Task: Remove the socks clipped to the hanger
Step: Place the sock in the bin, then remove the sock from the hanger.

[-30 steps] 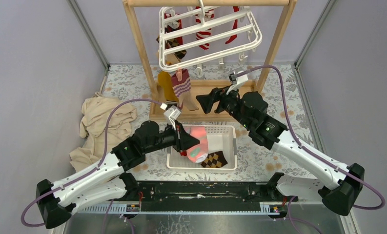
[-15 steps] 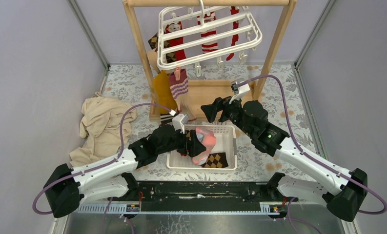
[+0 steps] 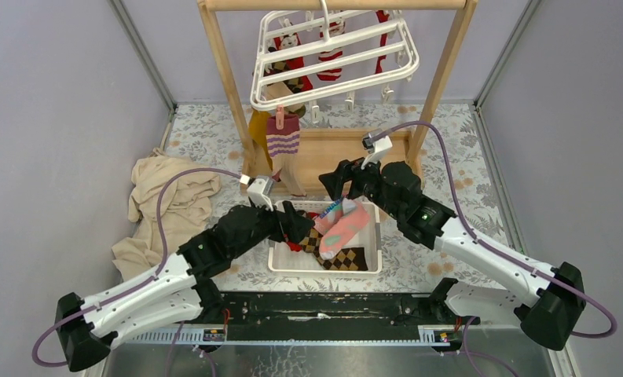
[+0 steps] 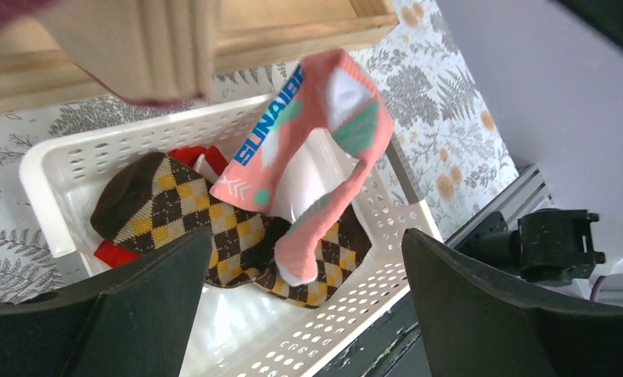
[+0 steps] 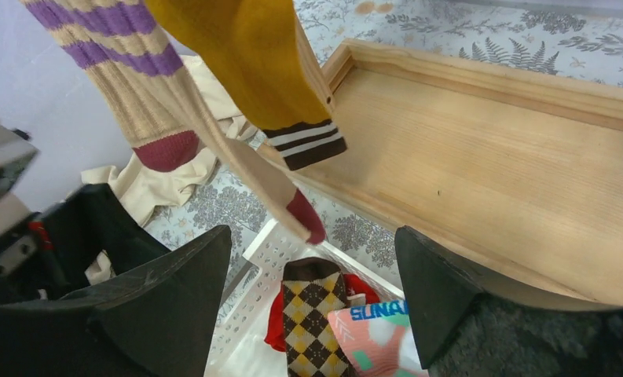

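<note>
Over the white basket the left tool gapes wide and empty, a pink sock flopped below. The right tool, also open, faces the socks clipped to the hanger. Light, limp cloth; I'd pinch near the clip. Patterned desk, walls close.

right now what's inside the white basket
The white basket holds a pink patterned sock lying on top of brown argyle socks, with a bit of red sock showing at one end. Whatever lies beneath that pile is covered.
</note>
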